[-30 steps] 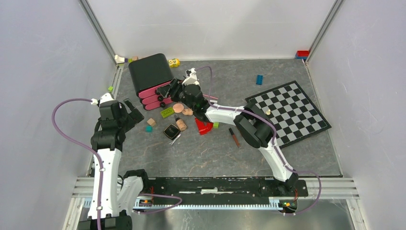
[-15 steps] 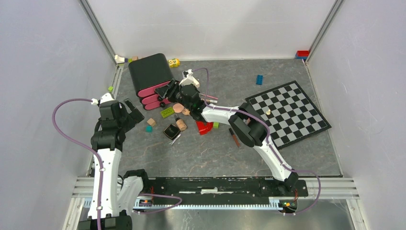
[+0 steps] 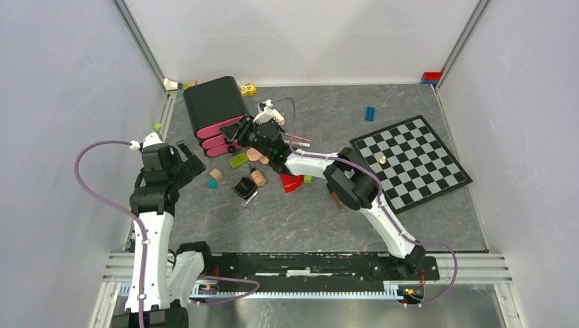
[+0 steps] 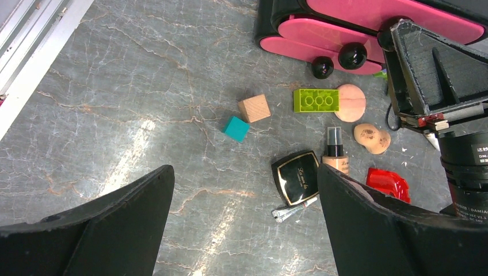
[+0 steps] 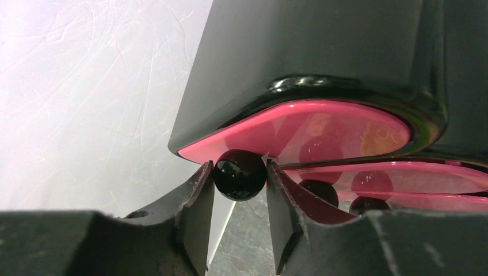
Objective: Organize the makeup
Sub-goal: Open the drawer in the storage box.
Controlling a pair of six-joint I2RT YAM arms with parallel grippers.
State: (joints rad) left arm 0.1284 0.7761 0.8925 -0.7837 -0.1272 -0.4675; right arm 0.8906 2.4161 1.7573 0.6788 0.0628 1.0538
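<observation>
Compact [image 4: 296, 179], beige bottle [image 4: 335, 156] and peach sponges [image 4: 350, 103] lie loose on the counter [image 4: 144, 86] just before the drawer box [image 3: 213, 101], whose top knob [image 5: 239, 174] the right tool [image 5: 240, 178] pinches, likely to open storage; left tool [image 4: 243, 192] hovers agape, empty.

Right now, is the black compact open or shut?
Shut: the compact lies flat on the table, lid closed, its lettered top facing up.

The grey marbled worktop [image 3: 287, 219] carries a black drawer box [image 3: 213, 102] with pink fronts. Near the drawer box, on its near side, lie a green brick [image 4: 315, 100], peach sponges [image 4: 350, 103], a tan cube [image 4: 254, 108], a teal cube [image 4: 236, 128], a black compact [image 4: 296, 178] and a beige bottle [image 4: 335, 156]; a chessboard [image 3: 412, 160] lies well to its right
</observation>
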